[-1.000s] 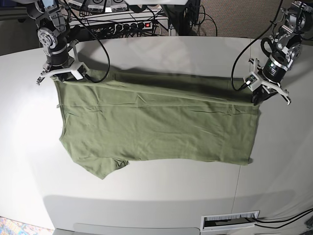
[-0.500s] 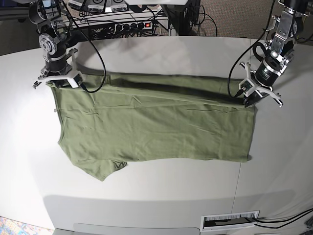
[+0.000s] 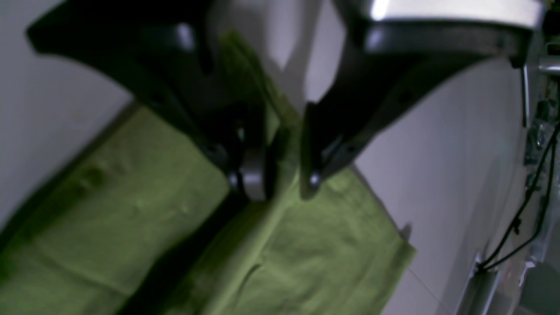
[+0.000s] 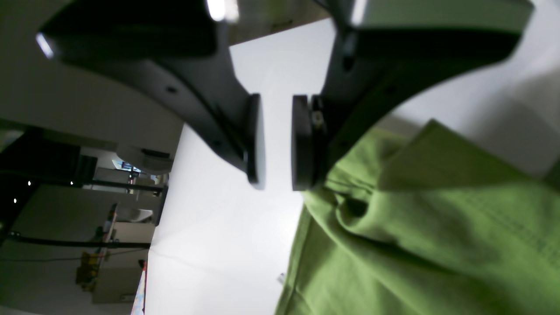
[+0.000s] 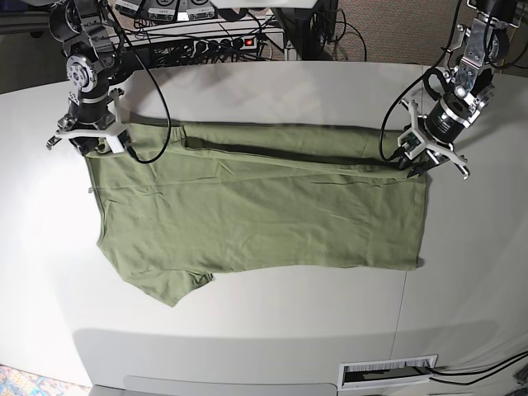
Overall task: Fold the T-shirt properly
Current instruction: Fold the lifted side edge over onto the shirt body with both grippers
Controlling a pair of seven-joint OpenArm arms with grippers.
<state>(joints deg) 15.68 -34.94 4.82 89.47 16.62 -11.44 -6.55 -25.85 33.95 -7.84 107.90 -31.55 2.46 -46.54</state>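
I see the olive-green T-shirt (image 5: 256, 210) lying flat on the white table (image 5: 272, 330), folded lengthwise with one sleeve poking out at the near left corner. My left gripper (image 3: 280, 179) hangs over the shirt's far right corner, its jaws a little apart with a ridge of cloth rising between them (blurred, so I cannot tell whether they still pinch it). My right gripper (image 4: 278, 142) sits at the far left corner, jaws apart with only bare table between the pads (image 4: 302, 144), the shirt's edge just beside one pad.

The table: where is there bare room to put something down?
Free: the wide strip of table between the T-shirt and the near edge, and the corners beside its left and right ends. Crowded: the far edge, with both arms and the cables behind.
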